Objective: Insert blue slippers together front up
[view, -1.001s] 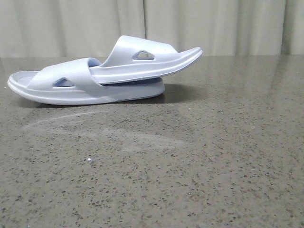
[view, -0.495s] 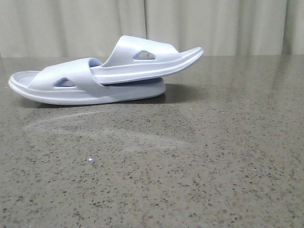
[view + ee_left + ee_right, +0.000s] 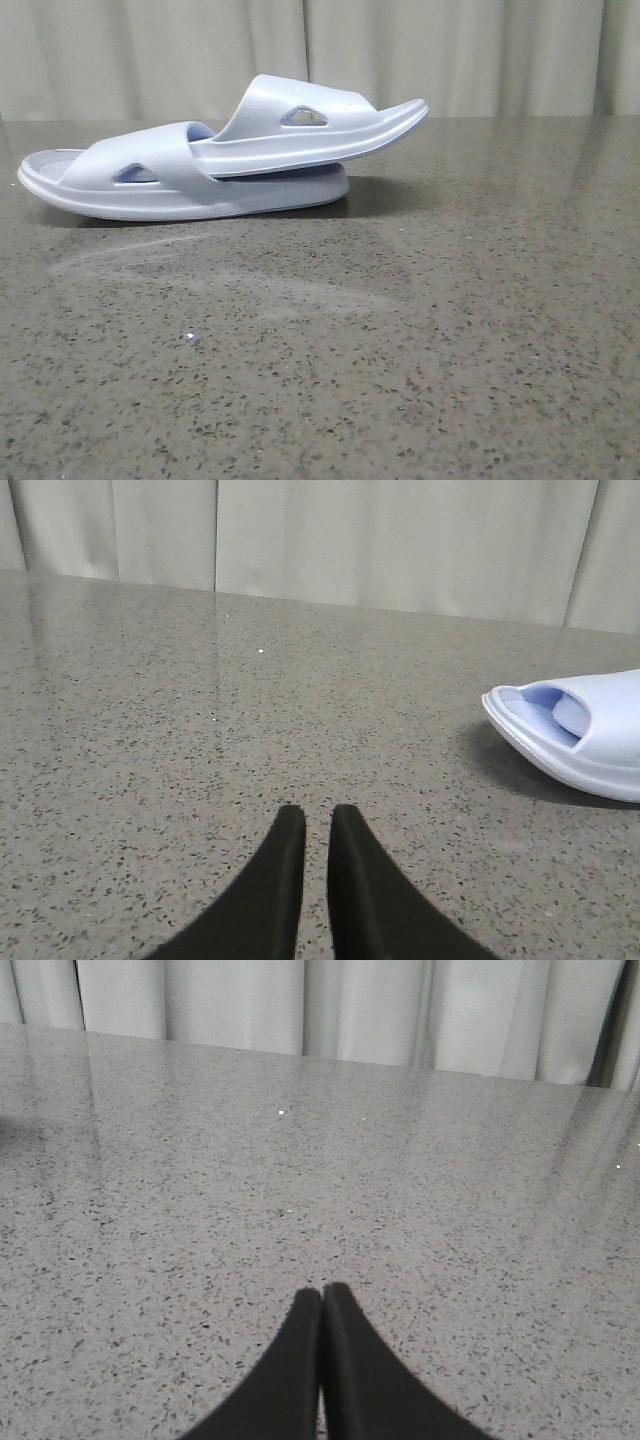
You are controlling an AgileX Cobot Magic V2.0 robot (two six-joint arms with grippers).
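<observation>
- No text, label, brand, number or sign can be read in any of the views

Black end effectors, both wrists

Left end effector [image 3: 308,825] and right end effector [image 3: 321,1300] each show two smooth, matte black fingers curving to narrow tips.
</observation>
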